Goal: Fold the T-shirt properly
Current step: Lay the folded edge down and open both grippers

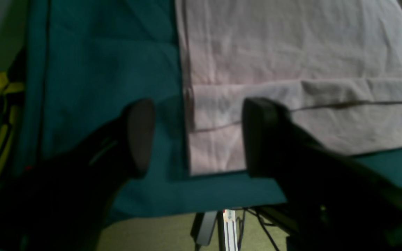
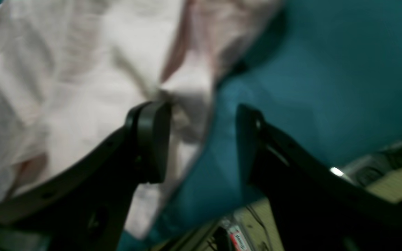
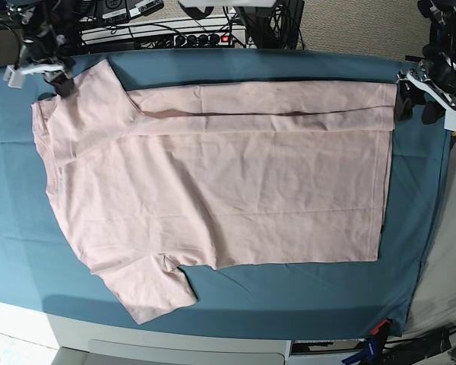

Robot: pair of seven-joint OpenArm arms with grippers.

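A: The base view is bright and even, sharp across the T-shirt (image 3: 228,182), with only a thin shadow under the fold toward twelve o'clock.

B: And the wrist views?

A: Both are dim. In the left wrist view the left gripper (image 1: 195,136) is nearly black and out of focus at six o'clock; the teal cloth (image 1: 110,69) reads murky.

B: The right one?

A: Smeared throughout. The pale fabric washes out toward ten o'clock, and the right gripper (image 2: 202,139) is a soft dark silhouette with one small glint at four o'clock.
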